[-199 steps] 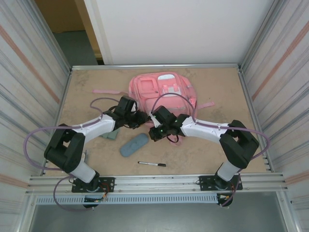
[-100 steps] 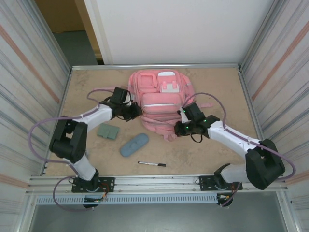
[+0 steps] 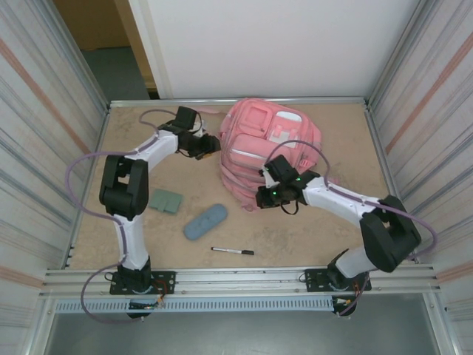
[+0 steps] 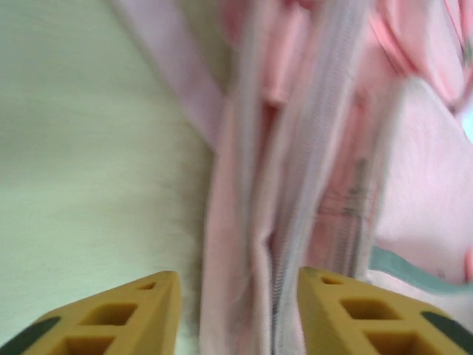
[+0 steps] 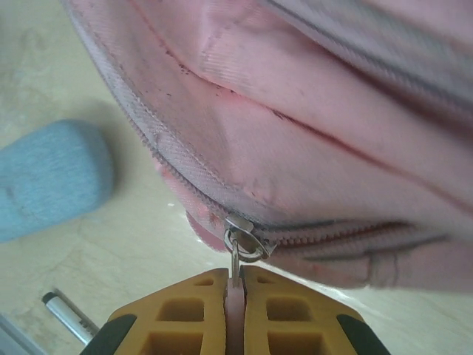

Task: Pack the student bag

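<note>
**Top external view:** Illumination is bright, even and diffuse. The arms cast only faint, soft-edged shadows on the tabletop (image 3: 133, 222) directly beneath them. The white rear wall (image 3: 281, 44) is close to overexposure. The side walls splay outward, which indicates wide-angle distortion at the edges.

**Left wrist view:** Strong motion blur smears the student bag (image 4: 310, 148) into streaks. The tabletop is washed out and pale. The left claw (image 4: 236, 285) stays sharp.

**Right wrist view:** Focus is crisp on the zip pull (image 5: 236, 248) and the bag fabric. The blue pouch (image 5: 52, 177) is slightly soft, with mild glare on the tabletop beside it.
</note>
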Controlling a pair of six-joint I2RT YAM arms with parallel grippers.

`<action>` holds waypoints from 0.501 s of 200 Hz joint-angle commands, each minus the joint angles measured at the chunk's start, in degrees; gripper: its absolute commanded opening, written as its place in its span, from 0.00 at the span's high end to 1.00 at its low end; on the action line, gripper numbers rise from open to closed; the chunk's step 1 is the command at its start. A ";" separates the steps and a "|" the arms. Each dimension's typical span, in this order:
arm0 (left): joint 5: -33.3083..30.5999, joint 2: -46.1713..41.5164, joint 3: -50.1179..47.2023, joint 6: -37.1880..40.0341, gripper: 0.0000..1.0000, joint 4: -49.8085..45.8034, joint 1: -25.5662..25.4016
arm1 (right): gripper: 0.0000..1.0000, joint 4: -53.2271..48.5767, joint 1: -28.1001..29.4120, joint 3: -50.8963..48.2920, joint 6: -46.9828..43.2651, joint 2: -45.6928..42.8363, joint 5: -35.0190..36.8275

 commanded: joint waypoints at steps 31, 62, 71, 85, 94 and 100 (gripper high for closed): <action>-3.38 -21.44 -23.05 -9.23 0.44 2.76 -4.54 | 1.00 5.52 5.28 8.50 0.79 7.35 -3.08; -4.29 -25.62 -27.17 -11.81 0.41 4.64 -8.88 | 1.00 7.84 6.81 8.84 -0.30 9.41 -6.46; -5.44 -25.55 -26.90 -12.19 0.40 5.14 -10.03 | 1.00 7.91 7.18 8.90 -0.76 9.77 -6.99; -6.37 -24.05 -26.34 -13.37 0.40 6.59 -11.29 | 1.00 7.81 7.62 8.48 -0.58 9.53 -6.69; -5.79 -22.56 -26.05 -14.04 0.41 7.53 -11.75 | 1.00 8.40 7.64 7.61 0.22 8.81 -6.56; -5.67 -21.59 -26.00 -14.42 0.42 8.42 -11.93 | 1.00 8.85 7.63 7.06 0.64 8.31 -6.43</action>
